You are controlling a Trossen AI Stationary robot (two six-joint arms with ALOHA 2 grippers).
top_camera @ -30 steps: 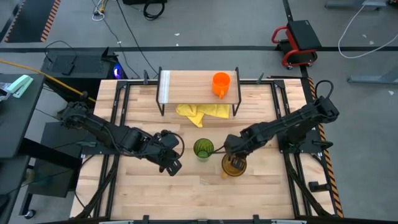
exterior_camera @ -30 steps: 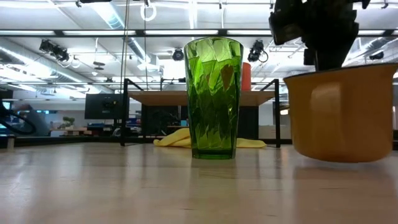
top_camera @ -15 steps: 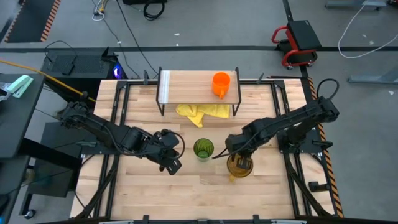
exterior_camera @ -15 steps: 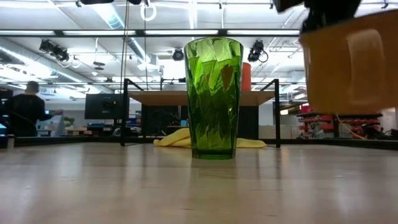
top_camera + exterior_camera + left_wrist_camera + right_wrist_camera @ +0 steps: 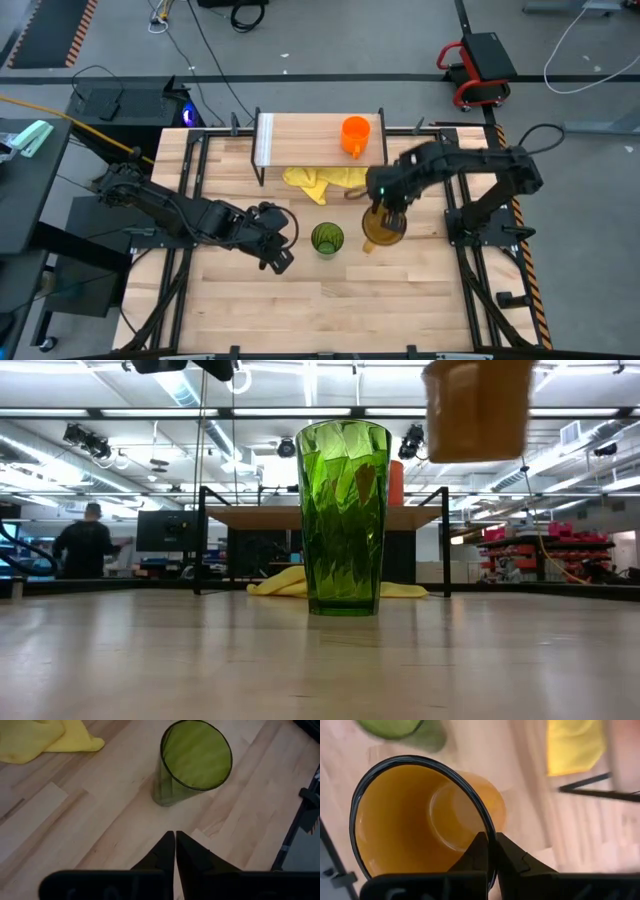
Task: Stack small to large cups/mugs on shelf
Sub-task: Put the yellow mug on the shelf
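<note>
Wooden tabletop [image 5: 330,300] under both arms, with a workshop floor and cabling beyond it. From my seat, the amber mug [image 5: 382,226] is what matters: it hangs clear of the table, upright, pinched at its rim by the right gripper [image 5: 389,212]. My right wrist view shows the two fingers [image 5: 481,852] nearly closed on the rim, one inside and one outside the wall, with the mug [image 5: 420,820] open toward the camera. Low view has the mug [image 5: 477,405] high up, well above the table.

Just beside that gripper, toward the table's middle, stands the green tumbler [image 5: 327,239], upright on the table. Beyond the gripper, toward the far edge, is the shelf [image 5: 300,140], with the orange mug [image 5: 355,135] on its plank at the end nearer the right arm, and a yellow cloth [image 5: 322,180] lying under it.

My right arm reaches in from its base, elbow raised and bent, wrist pointed down over the mug.

Left gripper [image 5: 277,255] waits well above the table, on the tumbler's other side; its fingers [image 5: 165,855] are pressed together, holding nothing, aimed at the tumbler [image 5: 192,762].
</note>
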